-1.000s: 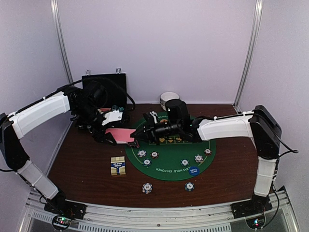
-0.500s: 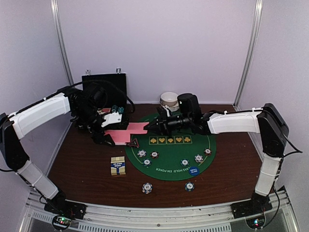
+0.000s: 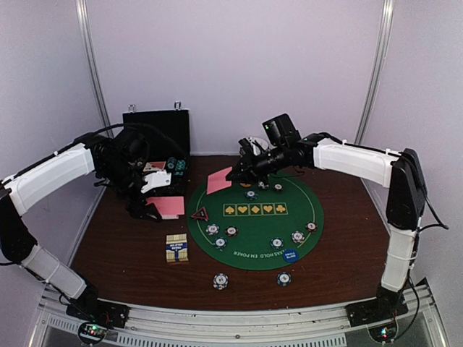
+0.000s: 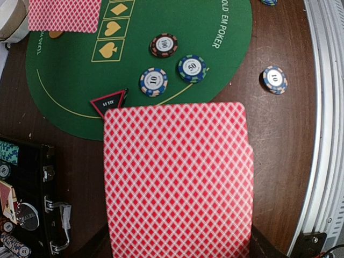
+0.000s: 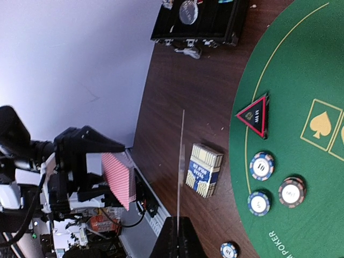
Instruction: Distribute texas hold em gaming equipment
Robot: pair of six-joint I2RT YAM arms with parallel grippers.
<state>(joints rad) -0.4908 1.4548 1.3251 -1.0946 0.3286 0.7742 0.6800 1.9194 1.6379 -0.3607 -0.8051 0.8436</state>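
A stack of pink-backed cards (image 3: 168, 207) is clamped in the left gripper (image 3: 150, 206) above the table (image 3: 116, 246), just off the left edge of the green mat (image 3: 253, 249). A single card (image 3: 218, 181) is pinched by the right gripper (image 3: 233, 176) over the mat's far left edge. The red triangular marker (image 3: 200, 214) is laid at the mat's left edge, and poker chips (image 3: 212, 229) are spread over its near half.

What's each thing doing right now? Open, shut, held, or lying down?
left gripper, shut on card stack
right gripper, shut on single card, in the air
black case, open, lid upright
card box, lying flat
red triangular button, flat at mat's edge
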